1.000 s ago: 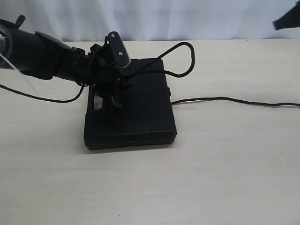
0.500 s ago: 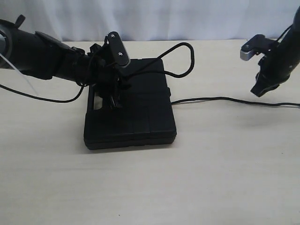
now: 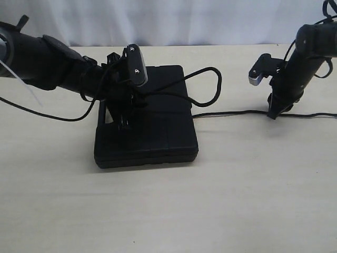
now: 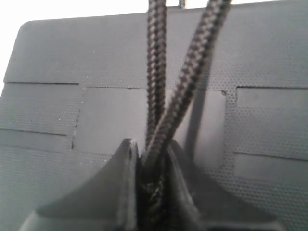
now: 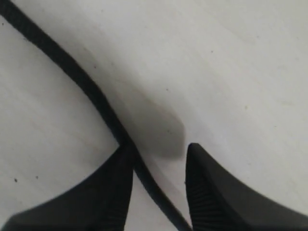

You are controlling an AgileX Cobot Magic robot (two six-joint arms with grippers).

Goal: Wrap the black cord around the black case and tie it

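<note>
black case [image 3: 158,138]: lies flat on the table [image 3: 247,200], left of the middle in the exterior view. its cut-out sits at the left edge, partly hidden by the arm. in the left wrist view the ridged, dotted top of the case [image 4: 48,72] fills the background.

black cord [image 3: 231,112]: one stretch crosses the far part of the case top, goes over its right edge, curls into a raised loop just beside the case and bends back toward it. another stretch runs along the table from the case's right side out to the right edge of the exterior view.

left gripper [image 3: 125,117]: low over the left part of the case, by the cut-out, and clenched on the black cord. the left wrist view shows two braided strands of the cord [image 4: 156,72] meeting and pinched in the gripper [image 4: 153,154]. whether it touches the case cannot be told.

right gripper [image 3: 274,112]: well to the right of the case, tip down at the table, over the straight stretch of cord. it is released, with the jaws standing apart. in the right wrist view the cord [image 5: 82,82] passes slantwise between them, against one of the fingers [image 5: 115,192] and apart from the other.

table: pale surface, with a dark shadow on the table [image 5: 216,57] just ahead of the right gripper [image 5: 159,154].

curtain [image 3: 184,21]: white, behind the table's far edge.
</note>
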